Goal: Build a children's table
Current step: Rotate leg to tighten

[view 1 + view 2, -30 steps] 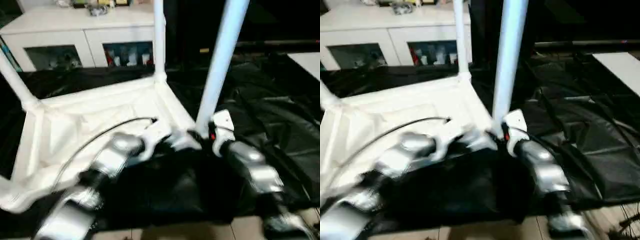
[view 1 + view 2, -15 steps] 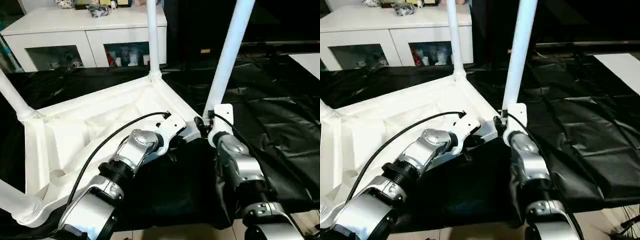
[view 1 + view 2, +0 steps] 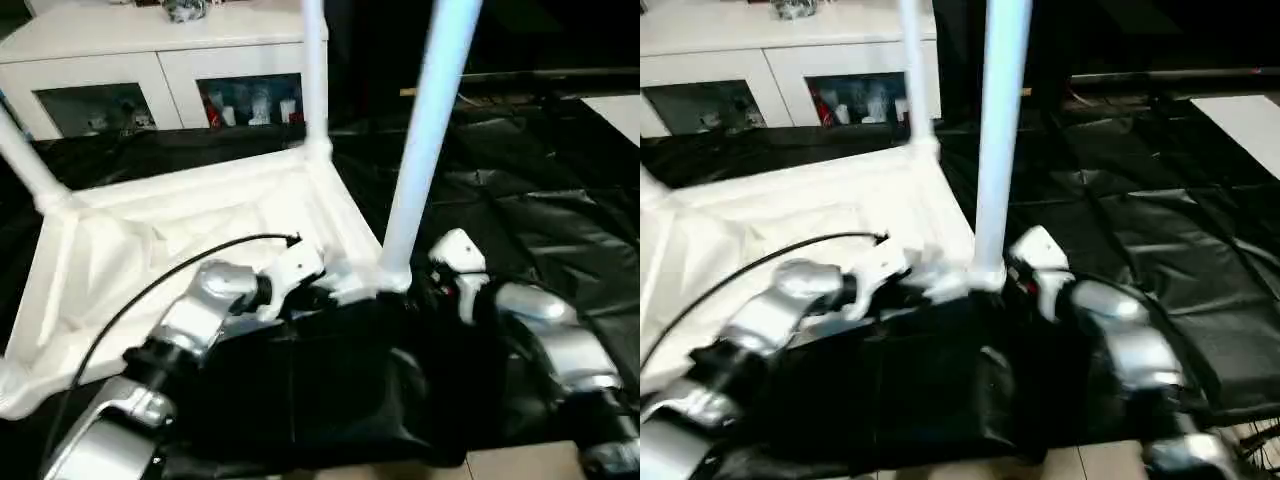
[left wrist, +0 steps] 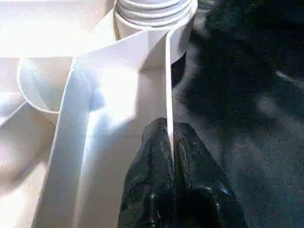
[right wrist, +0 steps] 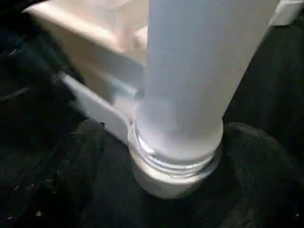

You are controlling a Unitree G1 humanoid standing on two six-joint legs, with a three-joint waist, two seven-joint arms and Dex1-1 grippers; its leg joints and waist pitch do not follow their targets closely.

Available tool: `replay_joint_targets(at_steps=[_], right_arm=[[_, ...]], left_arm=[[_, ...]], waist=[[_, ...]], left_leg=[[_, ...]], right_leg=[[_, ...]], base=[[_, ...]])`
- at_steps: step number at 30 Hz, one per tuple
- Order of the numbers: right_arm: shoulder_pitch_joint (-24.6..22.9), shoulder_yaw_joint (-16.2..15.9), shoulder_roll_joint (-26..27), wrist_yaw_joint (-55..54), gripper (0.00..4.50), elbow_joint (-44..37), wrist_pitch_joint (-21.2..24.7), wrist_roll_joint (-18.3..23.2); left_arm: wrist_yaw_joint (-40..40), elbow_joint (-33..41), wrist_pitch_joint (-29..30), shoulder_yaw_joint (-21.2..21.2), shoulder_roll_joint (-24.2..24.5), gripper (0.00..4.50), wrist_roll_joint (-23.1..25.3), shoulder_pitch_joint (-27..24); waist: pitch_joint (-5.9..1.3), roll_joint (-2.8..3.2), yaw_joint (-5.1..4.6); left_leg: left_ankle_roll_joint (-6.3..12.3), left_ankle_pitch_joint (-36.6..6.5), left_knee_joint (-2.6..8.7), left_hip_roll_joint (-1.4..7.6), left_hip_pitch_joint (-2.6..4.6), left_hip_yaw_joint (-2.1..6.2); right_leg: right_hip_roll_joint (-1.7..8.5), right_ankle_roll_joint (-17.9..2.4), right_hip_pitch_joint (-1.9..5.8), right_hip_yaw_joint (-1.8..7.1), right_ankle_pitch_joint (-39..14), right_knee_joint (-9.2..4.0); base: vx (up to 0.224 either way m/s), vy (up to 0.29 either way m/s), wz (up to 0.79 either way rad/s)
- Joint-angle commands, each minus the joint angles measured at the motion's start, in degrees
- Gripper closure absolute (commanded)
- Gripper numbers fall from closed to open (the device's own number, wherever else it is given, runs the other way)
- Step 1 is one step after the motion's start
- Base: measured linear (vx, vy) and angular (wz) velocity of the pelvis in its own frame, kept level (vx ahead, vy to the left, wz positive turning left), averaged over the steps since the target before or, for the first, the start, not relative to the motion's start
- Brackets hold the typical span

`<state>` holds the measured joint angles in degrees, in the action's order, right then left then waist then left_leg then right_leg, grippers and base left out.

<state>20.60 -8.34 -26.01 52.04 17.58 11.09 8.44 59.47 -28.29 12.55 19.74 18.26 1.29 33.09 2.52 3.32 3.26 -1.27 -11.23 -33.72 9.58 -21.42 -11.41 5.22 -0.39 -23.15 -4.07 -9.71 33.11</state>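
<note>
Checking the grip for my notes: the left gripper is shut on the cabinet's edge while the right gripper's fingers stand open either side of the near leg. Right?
Not the cabinet: the left wrist view shows the left gripper shut on the table top's rim. The right gripper does stand open around the near leg.

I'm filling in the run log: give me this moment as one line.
stage: fitting near leg | left gripper: shut on white plastic tabletop's thin rim | right gripper: open around white tubular leg at corner socket

Both head cameras look forward and down over the upturned children's table (image 3: 200,230); each wrist camera sits close against its near corner leg (image 5: 190,85).
</note>
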Motion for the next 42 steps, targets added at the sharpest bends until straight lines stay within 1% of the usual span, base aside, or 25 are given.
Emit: replay_joint_targets(at_steps=[1,2,3,4,6,8,11,13,15,16,18,20,23,24,27,30,31,32,36,39,41,42], right_arm=[[-0.47,-1.5,-0.89,2.98,0.19,-2.28,0.55,0.68],[-0.73,-2.14,-1.81,4.53,0.19,-2.97,0.63,1.17],[-0.72,-2.35,-2.02,4.88,0.19,-3.12,0.67,1.4],[-0.68,-2.56,-2.04,5.14,0.19,-3.21,0.58,1.62],[-0.67,-2.66,-1.83,6.38,0.19,-3.53,0.6,2.04],[-0.66,-2.49,-1.53,6.85,0.19,-3.67,0.62,2.2],[-0.56,-2.55,-1.57,7.65,0.19,-3.51,0.65,1.97],[-0.53,-2.72,-1.7,7.72,0.19,-3.13,0.33,1.61],[-0.34,-2.56,-1.68,7.02,0.19,-2.45,0.01,1.43],[-0.09,-2.3,-1.5,6.28,0.35,-1.78,-0.26,1.29],[0.16,-1.98,-1.22,5.98,0.35,-1.1,-0.32,1.36],[0.12,-1.79,-1.01,6.15,0.64,-1.04,-0.14,1.74],[0.0,-1.75,-0.83,6.33,0.93,-0.86,-0.2,1.75],[-0.03,-1.71,-0.79,6.41,0.93,-0.77,-0.21,1.77],[-0.11,-1.63,-0.66,6.54,1.27,-0.63,-0.21,1.9],[-0.11,-1.73,-0.64,6.49,1.51,-0.53,-0.27,2.08],[-0.11,-1.74,-0.63,6.45,1.51,-0.49,-0.32,2.09],[-0.1,-1.72,-0.6,6.42,1.7,-0.47,-0.34,2.09],[-0.32,-1.7,-0.47,6.45,1.81,-0.45,-0.36,2.11],[-0.54,-1.83,-0.19,6.25,1.86,-0.32,-0.34,2.06],[-0.5,-0.64,1.79,3.2,1.87,0.9,0.46,2.56],[-0.13,0.46,3.87,-0.87,1.87,2.58,0.86,2.31]], left_arm=[[2.41,1.26,0.04,1.42,0.93,4.5,-0.56,-1.32],[3.85,3.12,0.72,1.1,2.0,4.5,-1.09,-1.94],[4.4,3.81,0.97,0.94,2.36,4.5,-1.27,-2.18],[5.03,4.34,1.28,0.87,2.65,4.5,-1.51,-2.37],[5.99,5.32,1.55,0.93,3.19,4.5,-1.73,-2.74],[6.46,5.77,1.7,1.02,3.4,4.5,-1.95,-2.91],[6.99,6.38,1.98,1.19,3.7,4.5,-2.24,-3.12],[7.0,6.4,1.97,1.29,3.76,4.5,-2.28,-3.12],[7.18,6.84,2.18,1.29,3.85,4.5,-2.38,-3.28],[7.28,7.09,2.29,1.3,3.9,4.5,-2.41,-3.37],[7.48,7.41,2.56,1.26,3.94,4.5,-2.34,-3.47],[7.61,7.55,2.67,1.24,3.99,4.5,-2.35,-3.5],[7.83,8.02,2.96,1.23,4.17,4.5,-2.4,-3.68],[7.9,8.11,3.0,1.23,4.23,4.5,-2.39,-3.75],[7.96,8.23,3.08,1.23,4.34,4.5,-2.38,-3.85],[7.99,8.35,3.14,1.24,4.49,4.5,-2.37,-4.03],[8.03,8.33,3.1,1.26,4.52,4.5,-2.33,-4.1],[8.06,8.27,3.07,1.27,4.53,4.5,-2.29,-4.13],[8.37,8.2,3.29,1.43,4.7,4.5,-2.18,-4.15],[8.61,8.33,3.59,1.51,4.92,4.5,-2.15,-4.25],[7.33,7.48,3.65,1.32,4.35,4.5,-1.73,-4.05],[5.15,6.07,3.51,1.08,3.35,4.5,-0.97,-3.5]], waist=[[-3.62,-1.0,0.5],[-3.57,-1.1,0.49],[-3.47,-1.13,0.53],[-3.37,-1.08,0.51],[-3.3,-1.04,0.47],[-3.38,-1.06,0.48],[-3.54,-1.01,0.52],[-3.59,-1.08,0.53],[-3.65,-1.08,0.61],[-3.67,-1.08,0.62],[-3.7,-1.09,0.63],[-3.69,-1.07,0.63],[-3.69,-1.04,0.64],[-3.71,-1.09,0.66],[-3.7,-1.1,0.68],[-3.63,-1.06,0.64],[-3.64,-1.08,0.63],[-3.58,-1.1,0.6],[-3.62,-1.12,0.6],[-3.66,-1.11,0.58],[-3.58,-1.1,0.49],[-3.57,-1.06,0.39]], left_leg=[[7.62,-6.44,3.41,3.8,0.49,1.53],[7.38,-6.99,3.47,3.81,0.5,1.5],[6.71,-8.16,3.62,3.87,0.49,1.56],[5.92,-9.38,3.75,3.9,0.57,1.55],[4.88,-10.49,3.83,3.86,0.76,1.56],[4.3,-9.94,3.85,3.87,0.72,1.63],[4.45,-8.93,3.72,3.83,0.72,1.62],[4.91,-7.87,3.56,3.73,0.68,1.54],[5.24,-7.26,3.47,3.71,0.66,1.53],[5.37,-6.93,3.43,3.69,0.6,1.55],[5.48,-6.6,3.37,3.64,0.61,1.53],[5.47,-6.93,3.37,3.63,0.64,1.51],[5.28,-7.33,3.38,3.68,0.7,1.55],[5.26,-7.17,3.36,3.69,0.68,1.55],[5.34,-7.07,3.3,3.63,0.63,1.55],[5.03,-7.83,3.32,3.62,0.65,1.55],[4.85,-8.1,3.3,3.59,0.67,1.54],[4.74,-8.37,3.35,3.59,0.63,1.57],[4.5,-8.28,3.32,3.62,0.65,1.61],[4.65,-7.92,3.25,3.58,0.65,1.58],[4.56,-8.36,3.24,3.52,0.57,1.56],[4.2,-8.92,3.25,3.5,0.61,1.57]], right_leg=[[3.73,-15.95,3.06,2.37,-6.05,-2.5],[3.74,-15.85,3.04,2.39,-6.93,-2.62],[3.82,-15.45,3.09,2.42,-9.02,-2.79],[3.84,-15.03,2.99,2.49,-11.05,-2.97],[3.75,-14.5,2.79,2.55,-12.9,-3.19],[3.74,-14.31,2.88,2.59,-12.31,-3.05],[3.73,-14.66,2.95,2.61,-10.17,-2.79],[3.67,-15.19,3.0,2.58,-8.15,-2.59],[3.73,-15.48,3.08,2.58,-7.29,-2.49],[3.74,-15.61,3.14,2.56,-6.96,-2.41],[3.72,-15.7,3.16,2.52,-6.85,-2.41],[3.66,-15.7,3.14,2.5,-7.25,-2.45],[3.64,-15.52,3.12,2.5,-7.71,-2.46],[3.64,-15.55,3.15,2.51,-7.42,-2.39],[3.65,-15.56,3.16,2.5,-7.38,-2.35],[3.63,-15.38,3.13,2.5,-8.5,-2.47],[3.62,-15.28,3.14,2.53,-8.84,-2.48],[3.63,-15.15,3.13,2.51,-9.41,-2.55],[3.61,-14.9,3.1,2.52,-9.83,-2.51],[3.59,-15.12,3.08,2.54,-9.15,-2.41],[3.61,-15.11,3.07,2.54,-9.7,-2.49],[3.68,-14.99,3.05,2.56,-10.68,-2.6]], base=[[0.0,0.0,0.0],[0.0,0.0,0.0],[0.0,0.0,0.0],[0.0,0.0,0.0],[0.0,0.0,0.0],[0.0,0.0,0.0],[0.0,0.0,0.0],[0.0,0.0,0.0],[0.0,0.0,0.0],[0.0,0.0,0.0],[0.0,0.0,0.0],[0.0,0.0,0.0],[0.0,0.0,0.0],[0.0,0.0,0.0],[0.0,0.0,0.0],[0.0,0.0,0.0],[0.0,0.0,0.0],[0.0,0.0,0.0],[0.0,0.0,0.0],[0.0,0.0,0.0],[0.0,0.0,0.0],[0.0,0.0,0.0]])
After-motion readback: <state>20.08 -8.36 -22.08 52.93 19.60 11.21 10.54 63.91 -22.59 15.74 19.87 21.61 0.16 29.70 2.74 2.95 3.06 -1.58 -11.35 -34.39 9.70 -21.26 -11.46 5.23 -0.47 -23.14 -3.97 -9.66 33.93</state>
